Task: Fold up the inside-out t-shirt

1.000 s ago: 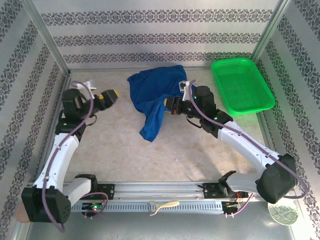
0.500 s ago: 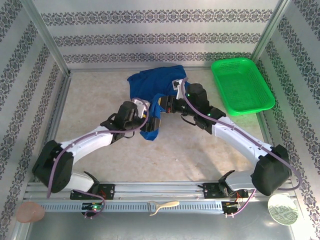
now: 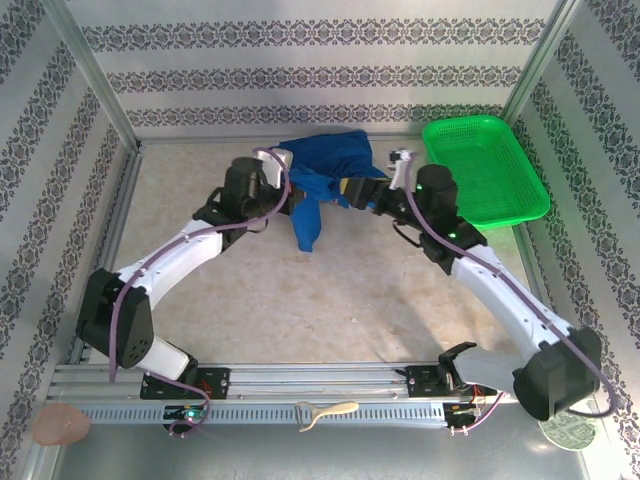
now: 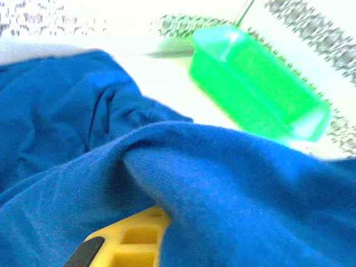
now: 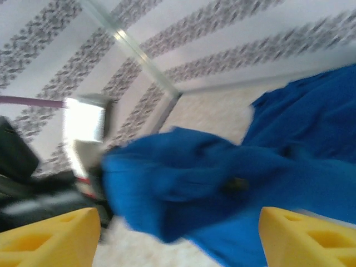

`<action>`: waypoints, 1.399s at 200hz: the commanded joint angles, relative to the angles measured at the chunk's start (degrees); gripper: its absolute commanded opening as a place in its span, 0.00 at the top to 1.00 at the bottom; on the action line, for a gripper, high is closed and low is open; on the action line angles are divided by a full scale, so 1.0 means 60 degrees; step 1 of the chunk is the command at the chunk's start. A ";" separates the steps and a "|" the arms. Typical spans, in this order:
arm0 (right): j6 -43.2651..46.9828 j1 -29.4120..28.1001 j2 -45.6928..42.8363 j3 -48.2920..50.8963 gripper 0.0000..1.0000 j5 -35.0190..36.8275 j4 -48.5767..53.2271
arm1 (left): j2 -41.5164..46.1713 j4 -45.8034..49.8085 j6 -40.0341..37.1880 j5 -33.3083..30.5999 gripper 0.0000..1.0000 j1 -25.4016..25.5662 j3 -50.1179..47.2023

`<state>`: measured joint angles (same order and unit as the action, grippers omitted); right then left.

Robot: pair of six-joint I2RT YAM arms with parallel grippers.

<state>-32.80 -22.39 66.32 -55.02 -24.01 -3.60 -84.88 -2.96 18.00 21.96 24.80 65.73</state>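
A green mesh basket (image 3: 485, 170) sits at my far right on the beige surface (image 3: 250, 290), patterned walls (image 3: 300, 70) stand around me, and a cream tool (image 3: 328, 411) lies on the near rail.

The beige table (image 3: 250, 290) bears the blue t-shirt (image 3: 330, 160) and a green basket (image 3: 485, 165).

Right gripper (image 5: 178, 238): yellow fingers (image 5: 50, 233) spread wide apart at the lower frame corners. Beyond them, the shirt (image 5: 222, 183) is bunched and blurred, its left end at the left arm (image 5: 25, 167). Behind are the table (image 5: 211, 114) and a patterned wall (image 5: 222, 44).
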 commanded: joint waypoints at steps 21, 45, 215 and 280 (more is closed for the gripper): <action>0.2847 0.0179 -0.0405 0.1064 0.19 0.0230 0.0050 | 0.0940 0.1967 -0.0779 0.1997 1.00 -0.0141 0.1722; 0.3721 -0.0092 -0.0250 0.1165 0.17 0.0493 0.0071 | 0.1106 0.2327 -0.0889 0.2141 1.00 -0.0177 0.2091; 0.2089 0.0843 0.2047 -0.3348 1.00 0.0545 -0.0117 | 0.0027 0.2062 0.1655 0.2282 1.00 -0.3203 0.5920; 0.2167 0.0980 0.0303 -0.6004 1.00 0.2301 -0.0004 | -0.0136 0.0653 0.2673 0.0689 1.00 -0.3507 0.8992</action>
<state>-19.40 -16.67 71.77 -88.40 -15.57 -3.27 -91.22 10.07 30.68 33.30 4.32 117.54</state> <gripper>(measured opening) 0.071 0.070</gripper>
